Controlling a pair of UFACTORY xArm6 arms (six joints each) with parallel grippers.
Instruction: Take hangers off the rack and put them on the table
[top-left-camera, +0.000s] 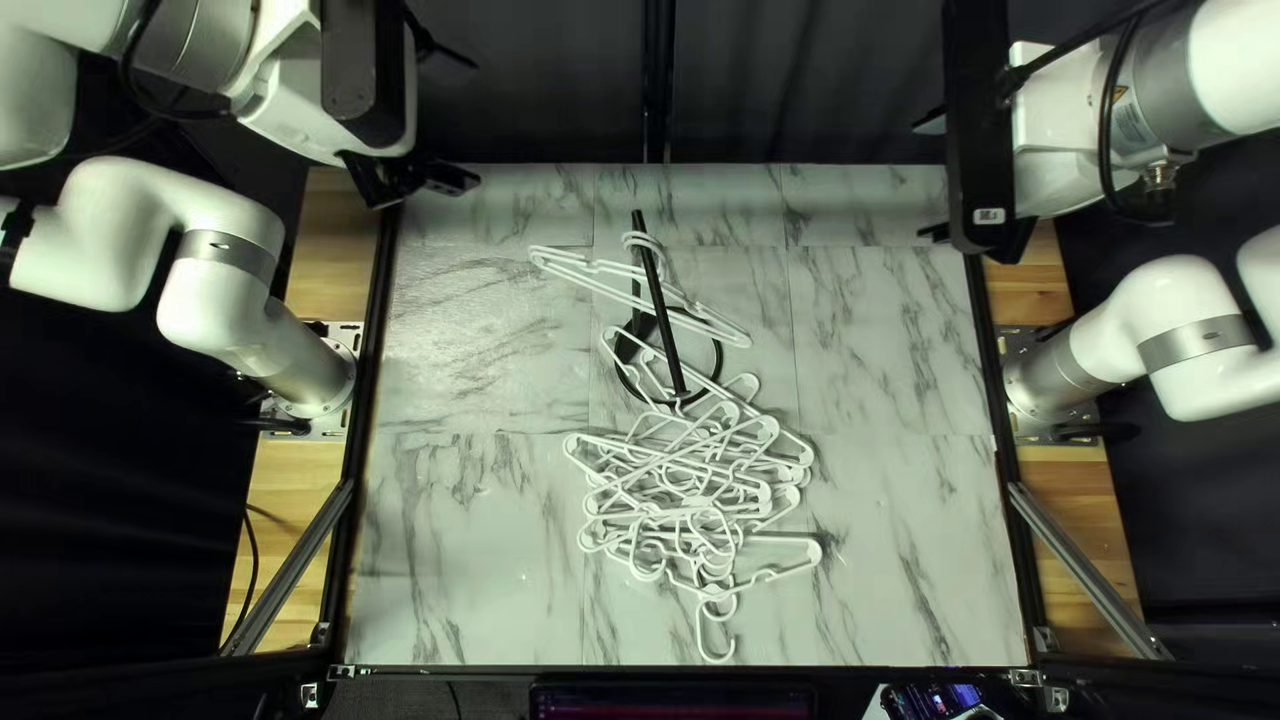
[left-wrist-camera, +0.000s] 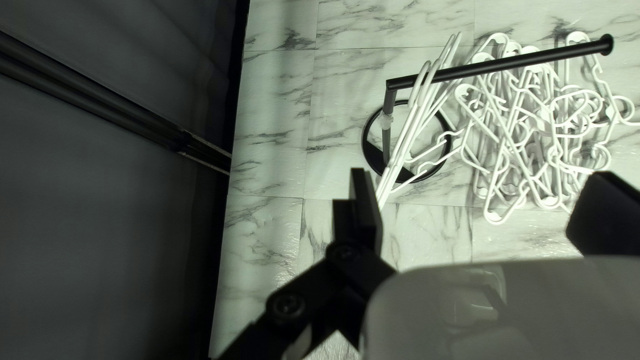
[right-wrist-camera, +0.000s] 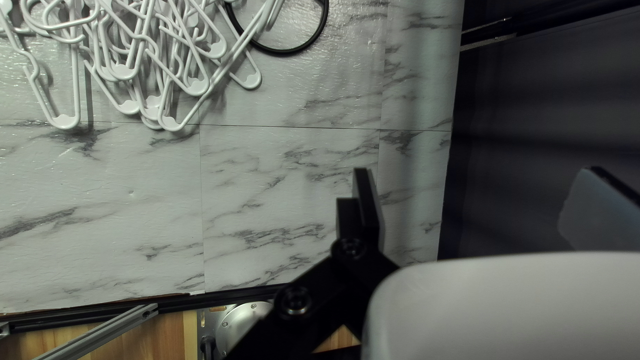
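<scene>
Black left end effector (left-wrist-camera: 481,175) and black right end effector (right-wrist-camera: 477,171) gape empty; white plastic hangers (left-wrist-camera: 408,137) should slide level off the near end of the black metal rack (left-wrist-camera: 507,64).

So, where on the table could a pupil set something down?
In the top left view, two wide patches of the table are bare: between the white hanger pile and the left edge, and between the pile and the right edge. The middle is crowded: the black rack, hangers on its bar, and the pile.
</scene>
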